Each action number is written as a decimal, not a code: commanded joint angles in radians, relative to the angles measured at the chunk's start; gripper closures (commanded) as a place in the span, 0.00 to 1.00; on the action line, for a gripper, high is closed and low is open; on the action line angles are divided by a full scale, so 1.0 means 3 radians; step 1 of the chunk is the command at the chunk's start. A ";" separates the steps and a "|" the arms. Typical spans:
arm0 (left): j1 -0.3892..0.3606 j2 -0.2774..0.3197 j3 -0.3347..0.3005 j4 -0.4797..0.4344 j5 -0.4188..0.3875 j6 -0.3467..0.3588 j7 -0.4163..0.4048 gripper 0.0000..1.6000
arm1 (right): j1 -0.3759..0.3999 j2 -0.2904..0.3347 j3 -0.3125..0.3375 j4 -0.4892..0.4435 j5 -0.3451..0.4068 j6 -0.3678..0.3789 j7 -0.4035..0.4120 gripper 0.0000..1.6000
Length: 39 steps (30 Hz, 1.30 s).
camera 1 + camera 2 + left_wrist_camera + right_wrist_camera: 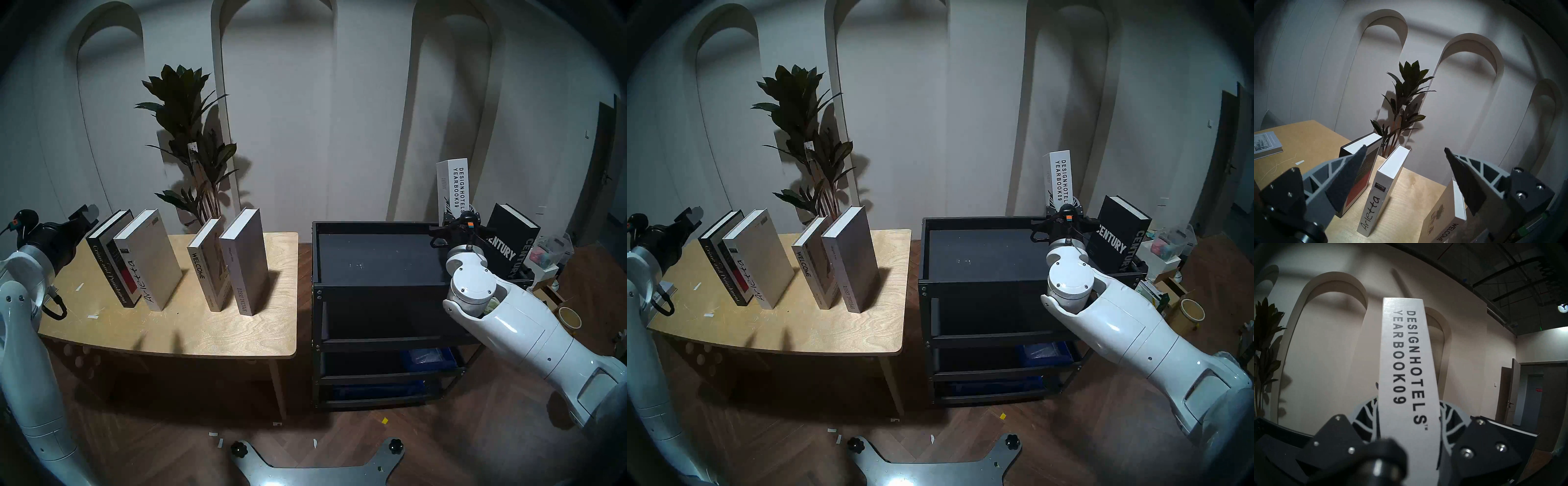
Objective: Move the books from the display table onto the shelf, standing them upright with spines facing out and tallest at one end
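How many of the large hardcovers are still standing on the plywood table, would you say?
4: Crime and Punishment at the left end, Arietta beside it, then Welcome and Special Issue. None seems hidden.

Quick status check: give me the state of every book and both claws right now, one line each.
Designhotels Yearbook: upright, gripped above the shelf.
Century: standing on shelf's right end.
Crime and Punishment, Arietta, Welcome, Special Issue: standing on table.
Right claw: shut on Yearbook.
Left claw: open, empty.
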 commanded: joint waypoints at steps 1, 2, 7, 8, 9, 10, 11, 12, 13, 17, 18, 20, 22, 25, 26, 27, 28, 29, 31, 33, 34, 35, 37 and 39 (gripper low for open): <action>0.0049 0.0050 0.0028 -0.0039 0.0054 -0.0043 -0.0064 0.00 | 0.0034 0.0303 0.0111 -0.0046 0.0129 -0.0035 0.0278 1.00; 0.0056 0.0052 0.0032 -0.0042 0.0062 -0.0045 -0.0071 0.00 | 0.0034 0.0324 0.0113 -0.0050 0.0146 -0.0036 0.0316 1.00; 0.0101 0.0067 0.0060 -0.0049 0.0115 -0.0065 -0.0111 0.00 | 0.0028 0.0443 0.0126 -0.0101 0.0280 -0.0049 0.0574 1.00; 0.0109 0.0070 0.0067 -0.0050 0.0125 -0.0069 -0.0118 0.00 | 0.0026 0.0464 0.0127 -0.0110 0.0304 -0.0052 0.0625 1.00; 0.0116 0.0074 0.0075 -0.0052 0.0136 -0.0074 -0.0126 0.00 | 0.0024 0.0486 0.0128 -0.0118 0.0328 -0.0054 0.0673 1.00; 0.0122 0.0077 0.0082 -0.0055 0.0145 -0.0079 -0.0134 0.00 | 0.0022 0.0504 0.0128 -0.0126 0.0347 -0.0055 0.0716 1.00; 0.0129 0.0081 0.0090 -0.0059 0.0156 -0.0084 -0.0142 0.00 | 0.0019 0.0528 0.0128 -0.0134 0.0373 -0.0057 0.0771 1.00; 0.0138 0.0087 0.0097 -0.0062 0.0169 -0.0090 -0.0151 0.00 | 0.0017 0.0551 0.0128 -0.0143 0.0401 -0.0060 0.0828 1.00; 0.0146 0.0093 0.0103 -0.0065 0.0182 -0.0096 -0.0159 0.00 | 0.0014 0.0570 0.0130 -0.0150 0.0427 -0.0066 0.0876 1.00; 0.0188 0.0118 0.0129 -0.0076 0.0240 -0.0133 -0.0200 0.00 | -0.0001 0.0686 0.0150 -0.0168 0.0549 -0.0087 0.1094 1.00; 0.0202 0.0125 0.0133 -0.0077 0.0258 -0.0148 -0.0212 0.00 | -0.0011 0.0715 0.0158 -0.0177 0.0580 -0.0097 0.1134 1.00; 0.0240 0.0139 0.0146 -0.0073 0.0304 -0.0182 -0.0243 0.00 | -0.0043 0.0797 0.0165 -0.0207 0.0649 -0.0119 0.1254 1.00; 0.0272 0.0148 0.0158 -0.0062 0.0341 -0.0211 -0.0267 0.00 | -0.0077 0.0840 0.0173 -0.0239 0.0714 -0.0153 0.1330 1.00; 0.0321 0.0171 0.0183 -0.0050 0.0409 -0.0271 -0.0315 0.00 | -0.0150 0.0907 0.0180 -0.0301 0.0843 -0.0223 0.1469 1.00; 0.0338 0.0181 0.0196 -0.0047 0.0435 -0.0299 -0.0336 0.00 | -0.0177 0.0930 0.0191 -0.0322 0.0884 -0.0259 0.1492 1.00; 0.0348 0.0187 0.0209 -0.0045 0.0454 -0.0317 -0.0349 0.00 | -0.0199 0.0936 0.0196 -0.0340 0.0929 -0.0285 0.1525 1.00; 0.0363 0.0197 0.0228 -0.0044 0.0482 -0.0348 -0.0372 0.00 | -0.0227 0.0958 0.0209 -0.0360 0.0982 -0.0325 0.1557 1.00; 0.0379 0.0208 0.0247 -0.0040 0.0511 -0.0381 -0.0395 0.00 | -0.0256 0.0987 0.0217 -0.0380 0.1025 -0.0359 0.1587 1.00; 0.0402 0.0218 0.0285 -0.0031 0.0550 -0.0422 -0.0426 0.00 | -0.0296 0.1001 0.0244 -0.0400 0.1125 -0.0431 0.1613 1.00; 0.0438 0.0235 0.0325 -0.0024 0.0612 -0.0493 -0.0470 0.00 | -0.0336 0.1037 0.0291 -0.0417 0.1245 -0.0529 0.1642 1.00; 0.0449 0.0239 0.0339 -0.0022 0.0629 -0.0514 -0.0483 0.00 | -0.0340 0.1047 0.0316 -0.0416 0.1276 -0.0565 0.1629 1.00; 0.0467 0.0247 0.0357 -0.0017 0.0659 -0.0549 -0.0505 0.00 | -0.0355 0.1072 0.0335 -0.0423 0.1312 -0.0607 0.1636 1.00; 0.0504 0.0261 0.0393 0.0006 0.0726 -0.0628 -0.0548 0.00 | -0.0383 0.1103 0.0392 -0.0435 0.1443 -0.0711 0.1663 1.00; 0.0533 0.0278 0.0419 0.0027 0.0784 -0.0706 -0.0586 0.00 | -0.0397 0.1136 0.0440 -0.0440 0.1510 -0.0802 0.1668 1.00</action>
